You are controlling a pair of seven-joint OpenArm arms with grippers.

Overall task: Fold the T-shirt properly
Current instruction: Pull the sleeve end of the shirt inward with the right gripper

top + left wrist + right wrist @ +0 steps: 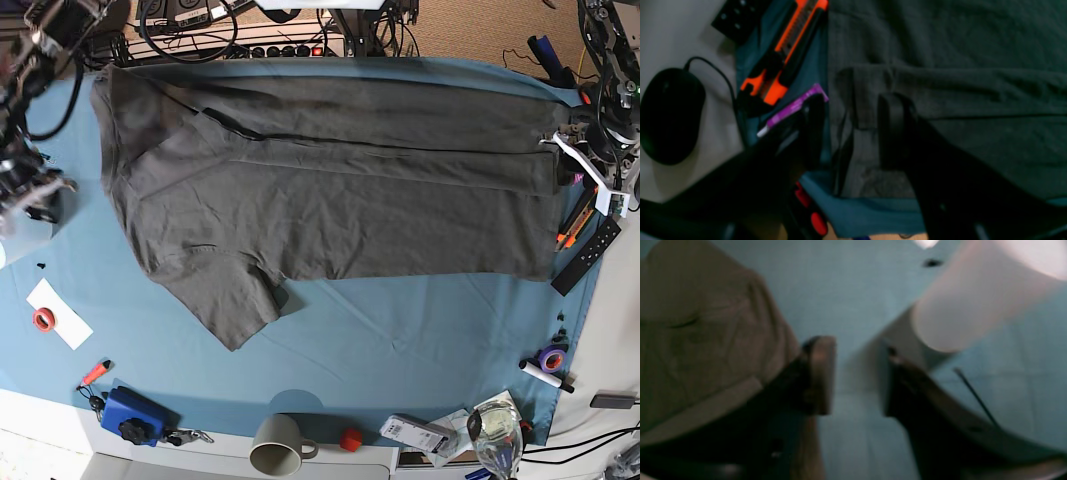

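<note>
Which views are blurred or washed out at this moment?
Right wrist: heavily blurred, glare at the top right, T-shirt tinted brownish. Left wrist: dim and soft, left gripper a dark silhouette. Base: sharp, evenly lit, T-shirt clear on the blue cloth.

Dark grey T-shirt (330,190) spread flat across the table

It lies sideways, collar end toward the base view's left, hem at the right edge; its far side is folded inward lengthwise, one short sleeve splaying toward the near side.
</note>
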